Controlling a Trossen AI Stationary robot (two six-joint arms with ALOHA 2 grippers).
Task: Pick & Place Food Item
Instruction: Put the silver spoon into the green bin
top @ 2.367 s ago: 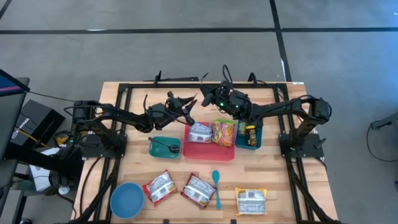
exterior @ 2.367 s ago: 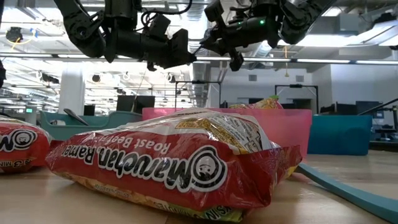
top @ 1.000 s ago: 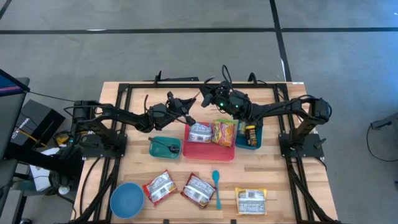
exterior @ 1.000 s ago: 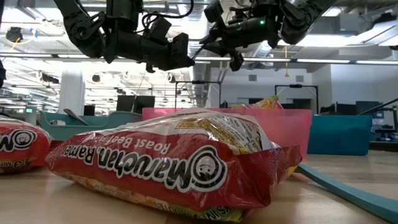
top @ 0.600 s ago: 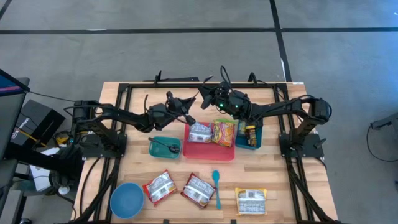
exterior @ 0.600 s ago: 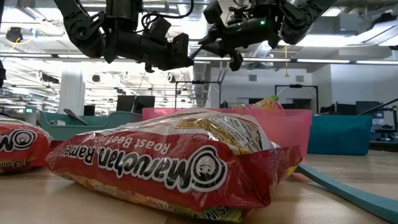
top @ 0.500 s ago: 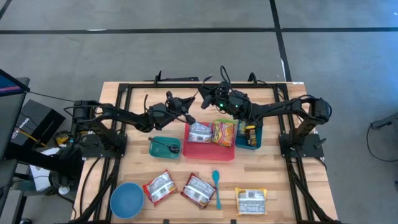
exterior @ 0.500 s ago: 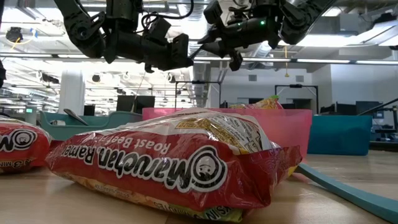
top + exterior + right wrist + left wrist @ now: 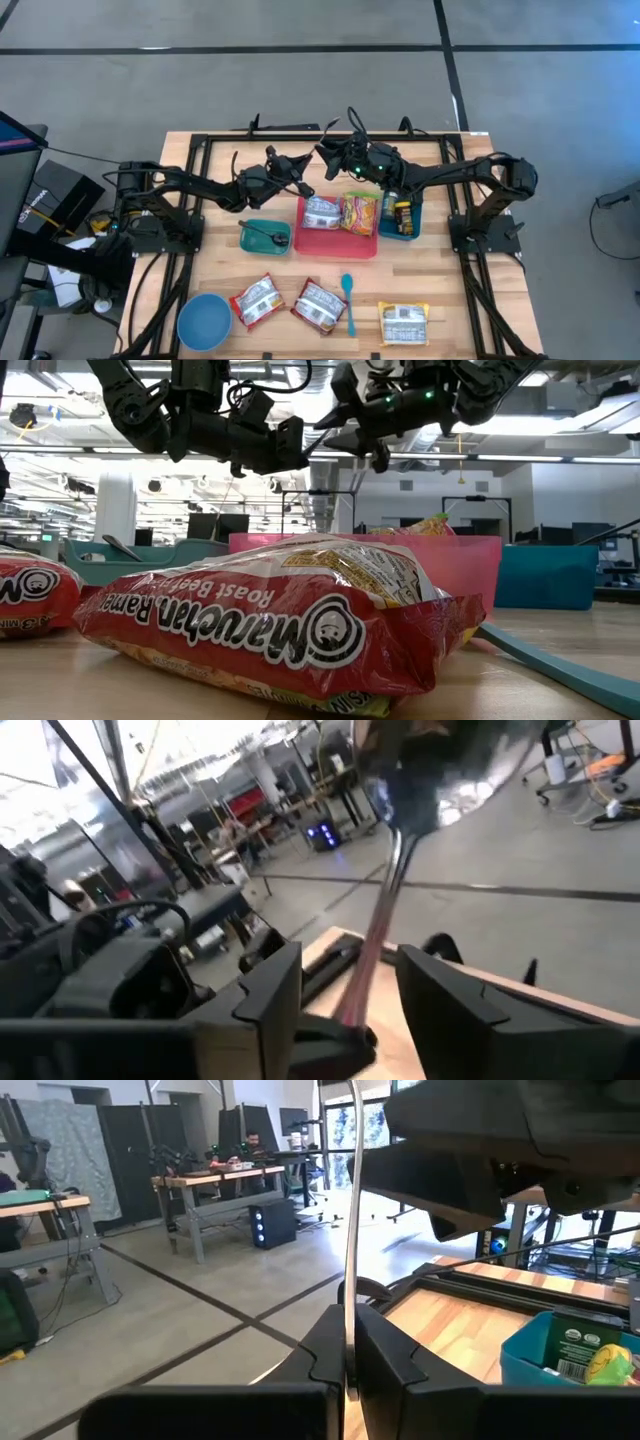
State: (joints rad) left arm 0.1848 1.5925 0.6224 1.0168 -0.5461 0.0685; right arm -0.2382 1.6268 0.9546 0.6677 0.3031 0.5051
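- Left gripper raised over the far half of the table, just left of the red bin's far-left corner; fingers pressed together on the thin handle of a metal spoon.
- Right gripper raised near the table's far edge, close to the left one; fingers spread, the same thin handle running between them, contact not clear.
- In the red bin at mid-table: a silver packet and a yellow-red noodle packet, side by side.
- Teal bin touching the red bin's right side, holding small items.
- Near edge: three ramen packets, a blue bowl, a teal spoon.
- Green tray left of the red bin.
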